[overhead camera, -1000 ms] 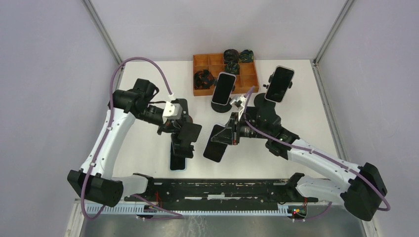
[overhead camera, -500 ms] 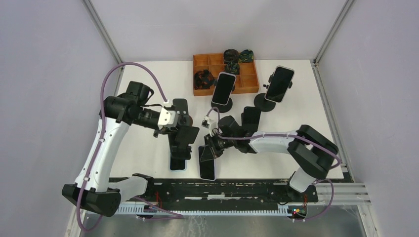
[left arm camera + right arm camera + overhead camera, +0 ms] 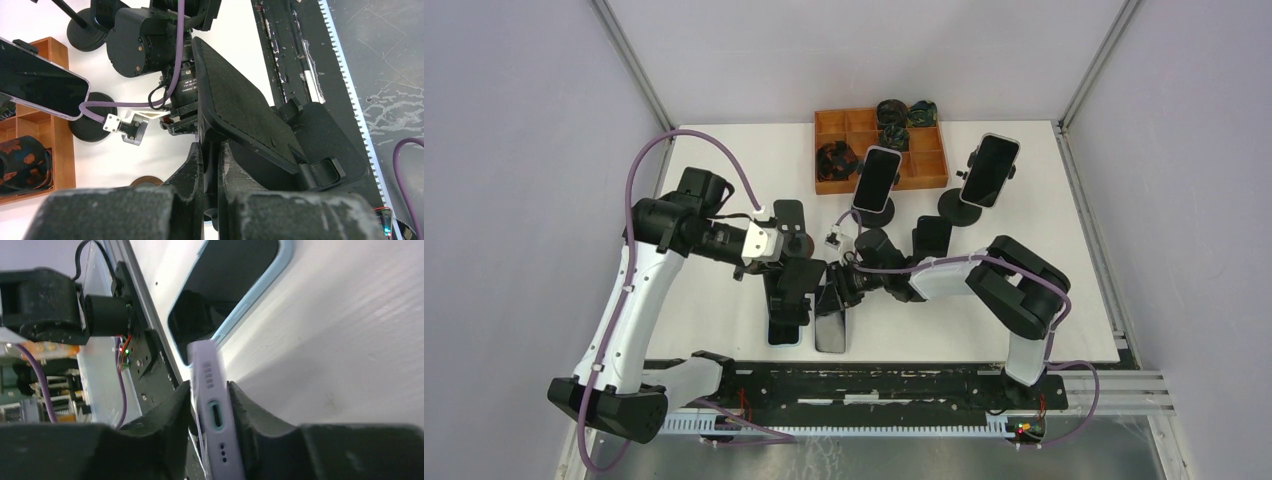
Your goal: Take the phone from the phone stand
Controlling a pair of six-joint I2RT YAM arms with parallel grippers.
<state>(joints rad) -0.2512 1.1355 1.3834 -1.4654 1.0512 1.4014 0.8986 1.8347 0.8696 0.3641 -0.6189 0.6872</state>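
Note:
My right gripper (image 3: 846, 283) is opening around a lavender-cased phone (image 3: 831, 322), low and nearly flat over the table's front middle. In the right wrist view the fingers (image 3: 175, 410) are opening around its bottom end (image 3: 212, 405), charging port facing the camera. My left gripper (image 3: 776, 250) is shut on an empty black phone stand (image 3: 802, 275). The left wrist view shows the fingers (image 3: 197, 165) pinching the stand under its tilted plate (image 3: 240, 110). A light-blue-cased phone (image 3: 784, 328) lies flat on the table just left of the lavender phone. It also shows in the right wrist view (image 3: 225, 295).
Two more phones stand on black stands at the back, one in the middle (image 3: 876, 180) and one to the right (image 3: 990, 170). An empty stand (image 3: 932, 235) is between them. An orange compartment tray (image 3: 824, 120) holds dark items. The black rail (image 3: 874, 385) runs along the front edge.
My right gripper has carried the lavender phone left and down toward the table front, turning it nearly flat beside the blue-cased phone. My left gripper has kept hold of the stand and barely moved.

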